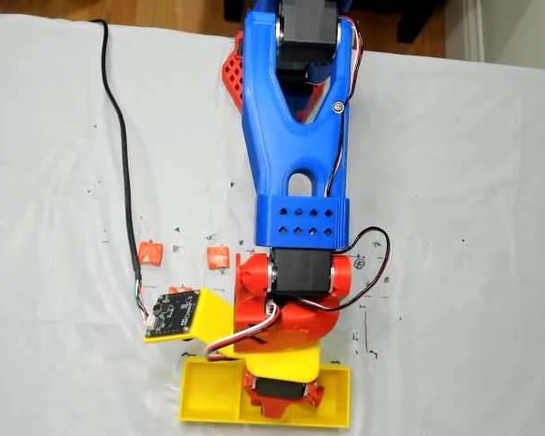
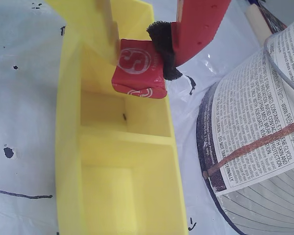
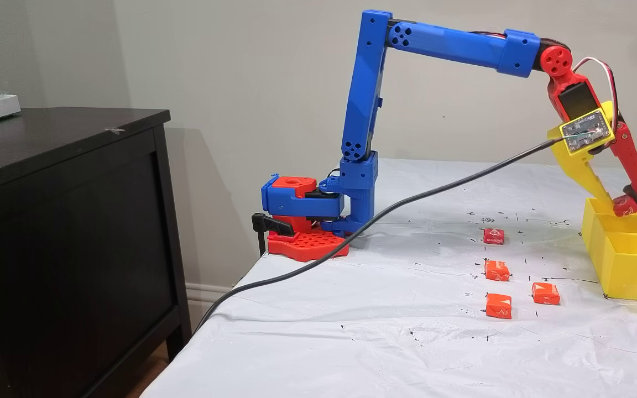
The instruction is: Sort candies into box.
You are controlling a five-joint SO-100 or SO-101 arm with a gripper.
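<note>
Wrist view: the gripper (image 2: 139,51) grasps a red candy (image 2: 138,68) with white marks, pinched between a yellow finger (image 2: 105,29) on the left and a red finger (image 2: 198,24) with a black pad on the right; the candy hangs over the rim of the yellow box (image 2: 68,147), above the compartment at the top of the picture. The two compartments visible below it show bare yellow floors (a small dark speck lies in the upper one). To the right of the box stands a round container (image 2: 255,147) with a printed label, just beside the box wall. A fixed view from the side: the blue arm (image 3: 451,47) reaches out from its base (image 3: 304,221) at the table edge to the box (image 3: 628,260) at the far right, and the gripper (image 3: 620,204) holds the red candy (image 3: 626,207) at the rim of the box's far compartment. Four more candies lie on the white table cover (image 3: 351,331), apart from the box: a red one (image 3: 494,236) farthest back, and three orange ones (image 3: 496,270) (image 3: 499,305) (image 3: 546,293) nearer the camera. A black cable (image 3: 407,202) runs from the small circuit board (image 3: 586,131) on the wrist down off the table edge. A fixed view from above: the arm (image 1: 295,136) covers the middle of the box (image 1: 204,391), and two orange candies (image 1: 150,252) (image 1: 218,257) lie on the cover to the left of the arm.
</note>
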